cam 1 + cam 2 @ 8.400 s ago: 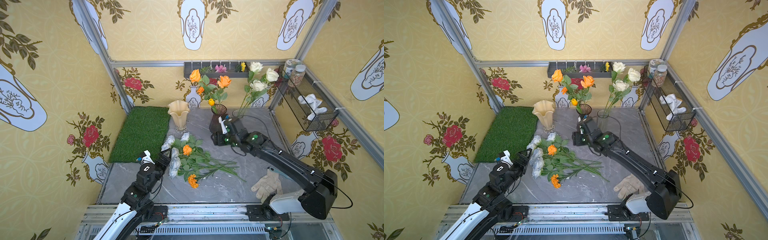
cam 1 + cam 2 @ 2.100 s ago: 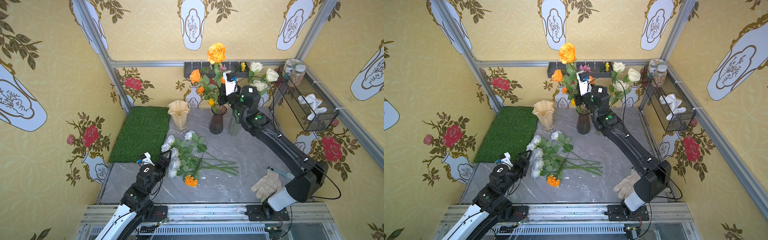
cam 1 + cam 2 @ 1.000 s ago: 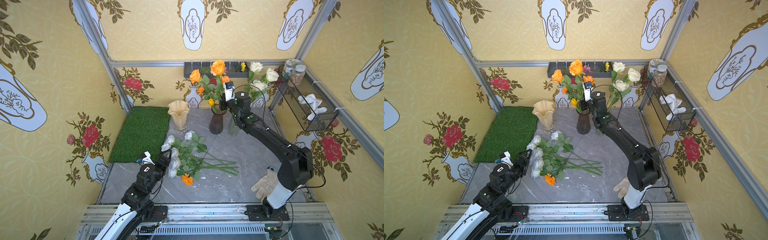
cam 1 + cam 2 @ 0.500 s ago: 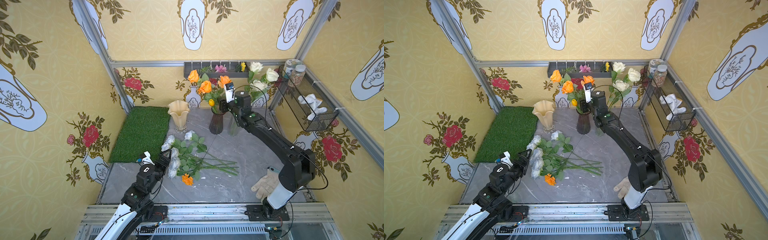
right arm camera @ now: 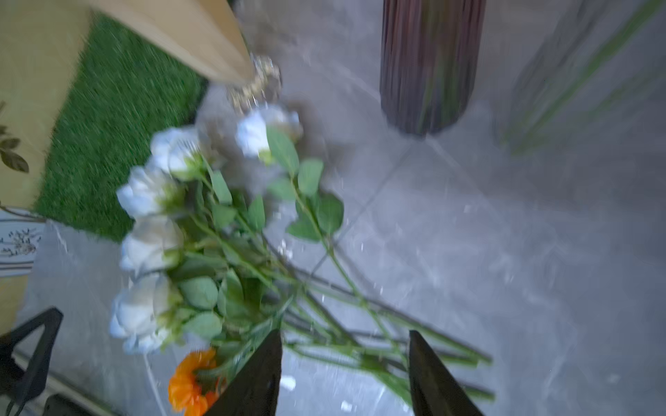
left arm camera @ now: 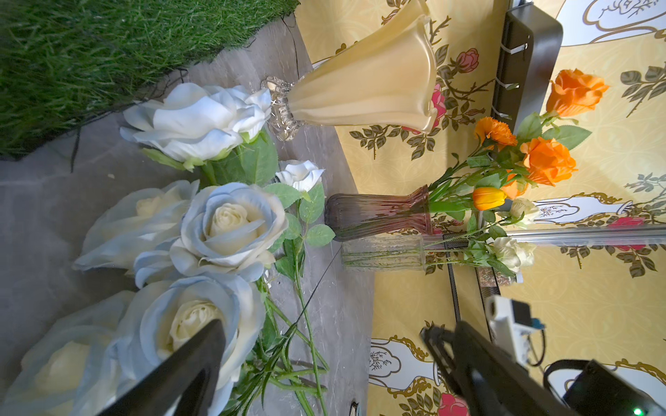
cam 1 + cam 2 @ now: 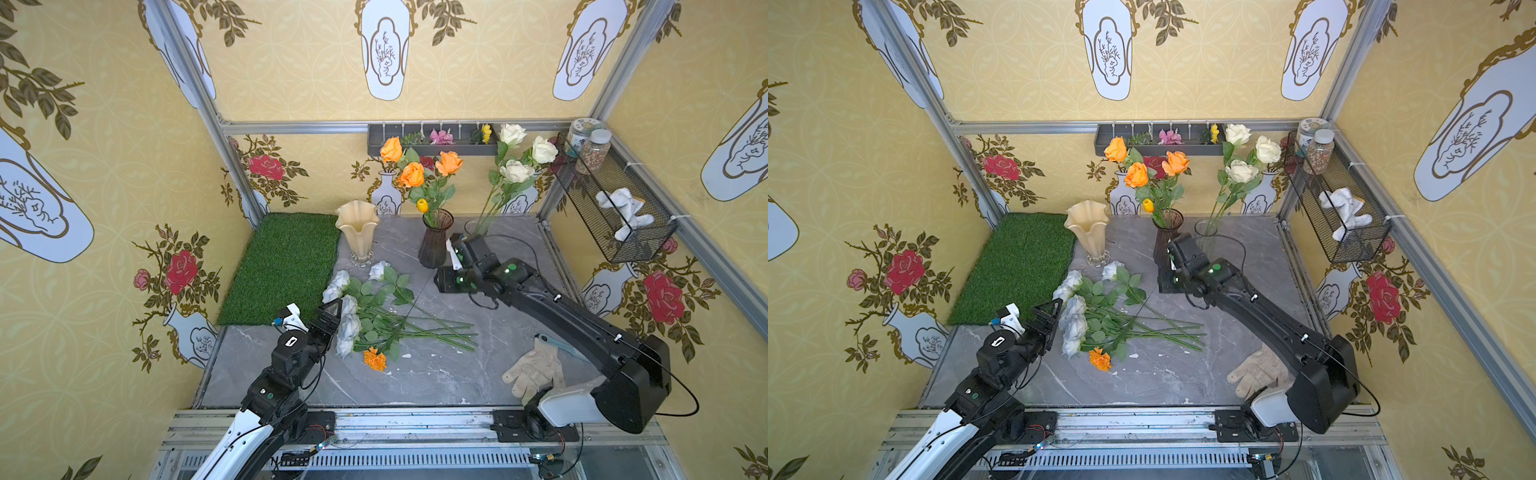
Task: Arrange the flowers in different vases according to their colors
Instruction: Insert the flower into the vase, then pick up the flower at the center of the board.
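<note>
The dark purple vase [image 7: 434,245] holds three orange roses [image 7: 411,174] and a yellow tulip [image 7: 422,205]. Cream-white roses [image 7: 515,170] stand in the clear vase [image 7: 473,226]. The cream-amber vase [image 7: 358,232] is empty. Pale blue-white roses [image 7: 348,311] and an orange marigold [image 7: 375,359] lie in a pile on the table. My right gripper [image 7: 441,282] [image 5: 344,333] hangs open and empty over the stems [image 5: 360,309], in front of the purple vase. My left gripper [image 7: 332,316] [image 6: 322,327] rests open beside the pale blooms [image 6: 201,317].
A green turf mat [image 7: 286,266] covers the back left of the table. A work glove [image 7: 534,370] lies at the front right under my right arm. A wire basket [image 7: 615,208] with jars hangs on the right wall. A grey shelf [image 7: 432,143] is on the back wall.
My right gripper opened, leaving an orange rose in the purple vase, then dropped from beside the blooms to low in front of the vase. The left arm stayed still.
</note>
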Available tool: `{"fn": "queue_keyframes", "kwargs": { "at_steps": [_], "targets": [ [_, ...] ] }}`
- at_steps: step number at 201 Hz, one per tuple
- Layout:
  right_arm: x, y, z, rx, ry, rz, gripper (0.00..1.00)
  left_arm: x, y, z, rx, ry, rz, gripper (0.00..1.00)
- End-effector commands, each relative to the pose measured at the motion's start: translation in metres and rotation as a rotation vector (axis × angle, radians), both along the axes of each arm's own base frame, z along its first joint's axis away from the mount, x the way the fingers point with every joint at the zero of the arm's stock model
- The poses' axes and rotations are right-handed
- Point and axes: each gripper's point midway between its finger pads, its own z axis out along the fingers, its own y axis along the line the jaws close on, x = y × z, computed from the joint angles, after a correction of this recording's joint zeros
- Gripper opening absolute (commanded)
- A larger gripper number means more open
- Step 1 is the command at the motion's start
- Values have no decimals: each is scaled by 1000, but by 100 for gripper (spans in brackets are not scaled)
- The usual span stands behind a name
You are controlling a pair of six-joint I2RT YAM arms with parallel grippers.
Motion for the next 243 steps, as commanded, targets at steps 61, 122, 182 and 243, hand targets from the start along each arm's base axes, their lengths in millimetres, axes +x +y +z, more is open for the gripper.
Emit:
{"fn": "queue_keyframes", "kwargs": {
  "at_steps": [61, 122, 182, 243],
  "targets": [
    [-25, 55, -75, 209, 224, -237, 53, -7, 1, 0, -17, 2, -12, 100],
    [-12, 85, -107, 241, 252, -321, 42, -11, 4, -2, -21, 9, -6, 100],
    [3, 93, -123, 254, 248, -375, 39, -12, 4, -1, -17, 0, -8, 100],
    [17, 90, -135, 253, 243, -416, 35, -12, 4, 1, -16, -8, -10, 100]
  ]
}}
